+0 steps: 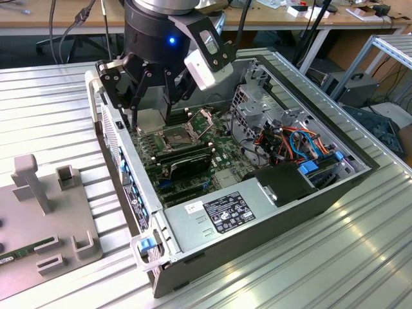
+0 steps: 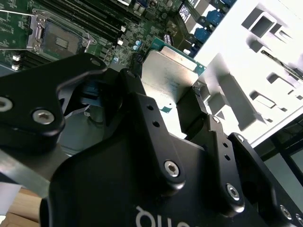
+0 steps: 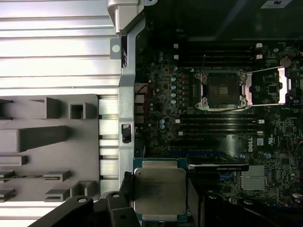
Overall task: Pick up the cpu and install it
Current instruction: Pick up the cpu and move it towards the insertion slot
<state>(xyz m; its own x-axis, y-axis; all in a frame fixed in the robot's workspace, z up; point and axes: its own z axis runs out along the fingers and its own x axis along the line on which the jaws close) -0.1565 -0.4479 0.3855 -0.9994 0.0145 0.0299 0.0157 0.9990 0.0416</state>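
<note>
claw [image 3: 159,191] clamped on the cpu [image 3: 159,190], fingers [image 2: 190,111] bearing on two opposite edges.

cpu orientation: lying flat, parallel to the motherboard [image 3: 165,94], metal face turned away from the board toward the first wrist view. Near-square, so no real long axis. Its edges run square to the socket [image 3: 223,90] edges, no visible twist.

cpu position: in the air, not over the socket. It sits off to one side, across the black memory slots [image 3: 220,127] from the socket and nearer the case [image 1: 257,212] side wall. In the exterior view the claw [image 1: 151,116] hangs above the board, just to the exterior view's left of the socket [image 1: 177,136].

Materials:
- cpu: dull brushed silver-grey lid, stepped rim, thin green substrate showing at two edges, also seen in the second wrist view [image 2: 173,71].
- socket: dark square bed with a bright metal surround; load frame [image 3: 267,85] hinged open to one side.
- motherboard: dark green, densely populated.
- claw: matte black linkage with hex screws.
- case: grey sheet steel.
- counter [image 1: 335,257]: ribbed aluminium profile; a flat grey fixture plate [image 1: 45,212] with raised blocks lies on it outside the case.
</note>
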